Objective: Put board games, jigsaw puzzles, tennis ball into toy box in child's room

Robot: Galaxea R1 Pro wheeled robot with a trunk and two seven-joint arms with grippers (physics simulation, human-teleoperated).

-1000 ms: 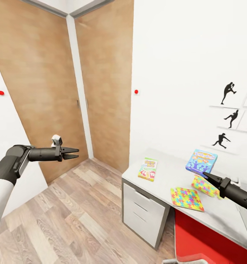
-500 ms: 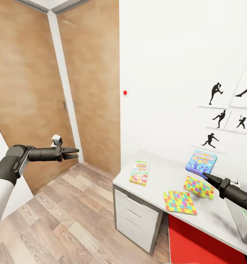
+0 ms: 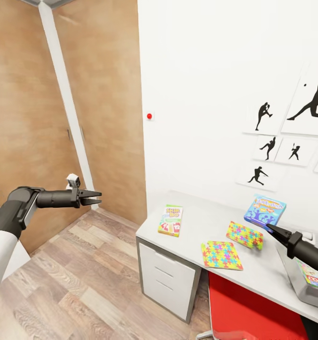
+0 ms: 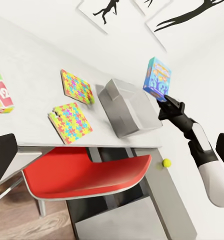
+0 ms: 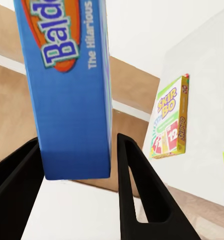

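Right gripper (image 5: 79,170) is being seen with jaws clamped on the blue game box (image 3: 265,210), one jaw on each face; the box is being held up off the tabletop (image 3: 196,221), above its far edge near the wall

Left gripper (image 3: 96,197) is being held out over the wood floor (image 3: 73,283), well apart from the desk, jaws wide open with nothing between them

On the tabletop:
- yellow-green-red game box (image 3: 170,220) is lying flat near the left end, also seen past the right jaws (image 5: 169,120)
- two puzzles are lying flat, one near the front edge (image 3: 221,255), the other (image 3: 244,235) just behind it toward the wall, close but apart
- toy box (image 3: 304,283) is sitting at the right end, partly cut off by the frame; a printed box is showing inside it, likely the Monopoly one, too cropped to confirm
- in the left wrist view the toy box (image 4: 126,107) is being seen as a grey bin just beside the puzzles (image 4: 72,122)

Tennis ball (image 4: 166,163) is being seen in the left wrist view down beside the desk, not on the tabletop; whether it is on the floor cannot be told

Red chair (image 3: 253,311) is tucked under the desk; white drawer unit (image 3: 166,278) is under the left end

Silhouette pictures (image 3: 272,141) are hanging on the white wall above the desk
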